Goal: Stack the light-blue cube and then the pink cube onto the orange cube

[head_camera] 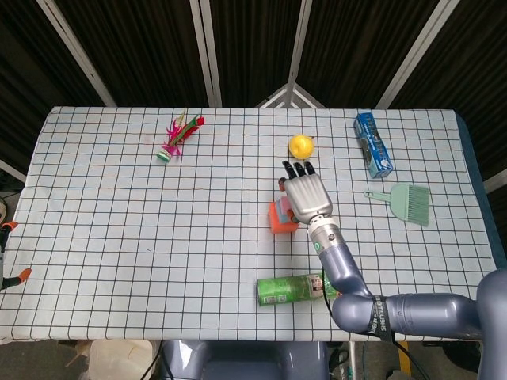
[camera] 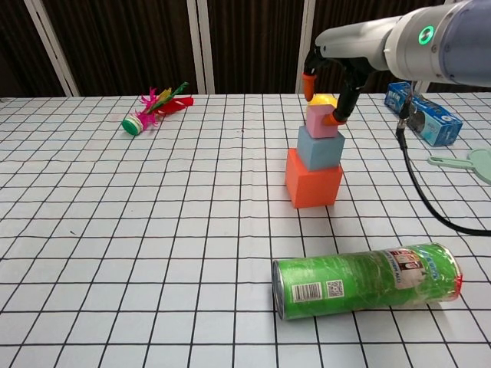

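A green can point(camera: 367, 280) is lying on its side nearest the robot, its long axis running left to right across the gridded tablecloth point(camera: 115, 230). Behind it, the orange cube point(camera: 314, 179) is sitting flat on the cloth, carrying the light-blue cube point(camera: 319, 147), which is carrying the pink cube point(camera: 321, 121); the tower is standing upright, each block turned slightly off square from the one below. The right hand point(camera: 330, 80) is hovering over the pink cube with fingers spread either side of it; it is not gripping, though one fingertip point(camera: 335, 119) looks to be at the pink cube's right face and I cannot tell if it is touching. The left hand is showing only at the left edge of the head view. Open cloth is stretching wide to the tower's left. To the right, a teal dustpan brush point(head_camera: 405, 200) is lying. Farther back, a yellow ball point(head_camera: 300, 146), a blue box point(head_camera: 372, 144) and a feathered shuttlecock point(head_camera: 176, 137) are resting near the far edge, with dark panelled walls point(head_camera: 253, 39) beyond.
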You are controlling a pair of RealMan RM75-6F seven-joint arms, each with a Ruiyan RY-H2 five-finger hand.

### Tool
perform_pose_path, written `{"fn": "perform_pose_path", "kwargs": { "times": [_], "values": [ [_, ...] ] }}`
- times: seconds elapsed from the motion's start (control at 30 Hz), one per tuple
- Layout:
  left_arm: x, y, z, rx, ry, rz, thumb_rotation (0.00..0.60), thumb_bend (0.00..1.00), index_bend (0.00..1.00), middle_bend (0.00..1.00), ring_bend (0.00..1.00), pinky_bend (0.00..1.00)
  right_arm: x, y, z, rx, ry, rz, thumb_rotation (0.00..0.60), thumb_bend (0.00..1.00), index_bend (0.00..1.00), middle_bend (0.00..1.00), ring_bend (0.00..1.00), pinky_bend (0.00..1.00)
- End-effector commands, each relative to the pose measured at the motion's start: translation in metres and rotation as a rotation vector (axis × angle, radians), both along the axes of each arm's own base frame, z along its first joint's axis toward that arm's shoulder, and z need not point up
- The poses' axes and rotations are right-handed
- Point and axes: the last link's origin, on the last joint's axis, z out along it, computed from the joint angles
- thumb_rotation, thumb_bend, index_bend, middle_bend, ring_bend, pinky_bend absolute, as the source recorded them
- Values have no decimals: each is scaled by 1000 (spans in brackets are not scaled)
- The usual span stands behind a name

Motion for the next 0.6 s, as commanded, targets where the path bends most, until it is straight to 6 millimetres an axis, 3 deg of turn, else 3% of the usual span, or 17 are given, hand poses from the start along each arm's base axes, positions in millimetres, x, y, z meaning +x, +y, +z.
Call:
{"fn": "perform_pose_path", "kwargs": {
  "times": [0.03, 0.3, 0.6],
  "values": [
    [0, 0, 0, 0, 0, -1, 600, 202, 160, 14, 0, 18, -5, 2, 1, 15, 3, -46, 600, 336, 310, 78, 95, 87],
    [1, 0, -1, -5, 2, -3, 600, 202, 160, 14, 0, 18, -13, 6, 8, 45, 75, -95, 600, 335, 256, 78, 95, 87],
    [2, 0, -3, -11, 5, -5, 600, 202, 163, 14, 0, 18, -19, 4, 17, 18, 116, -109, 600, 244, 55, 79, 91, 87]
  ]
}}
